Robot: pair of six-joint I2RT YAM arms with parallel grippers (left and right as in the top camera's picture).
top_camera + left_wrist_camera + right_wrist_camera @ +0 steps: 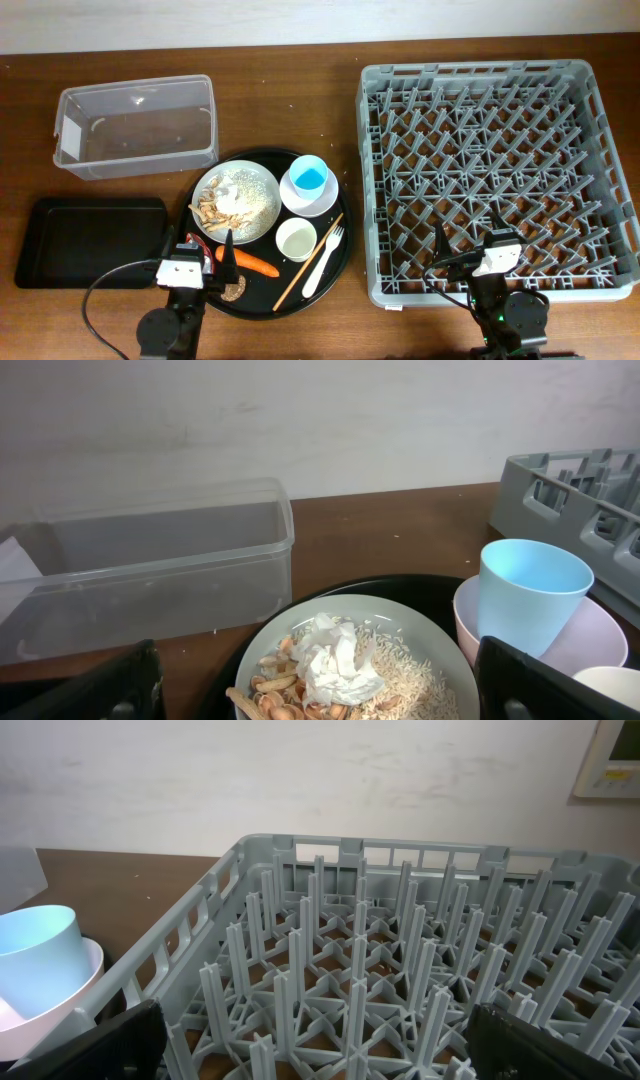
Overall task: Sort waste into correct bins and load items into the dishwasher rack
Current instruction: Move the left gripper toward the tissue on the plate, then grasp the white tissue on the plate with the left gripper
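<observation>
A white plate point(262, 213) on the round black tray holds beige food scraps point(212, 208) and a white paper wad point(236, 192); the plate point(440, 650) and the wad point(335, 665) also show in the left wrist view. A light blue cup point(310, 177) stands in a white bowl point(308, 203). A small white cup point(296, 239), a white fork point(323, 258), a chopstick point(308, 261) and an orange carrot piece point(250, 263) lie nearby. My left gripper point(205, 250) point(325, 695) is open at the plate's near edge. My right gripper point(470, 240) point(325, 1040) is open over the grey rack's point(495, 80) front.
The clear tub point(135, 125) stands at the back left, and it shows in the left wrist view point(150, 575) too. The shallow black rectangular tray point(90, 240) lies in front of it. The round black tray point(340, 255) sits between the bins and the rack.
</observation>
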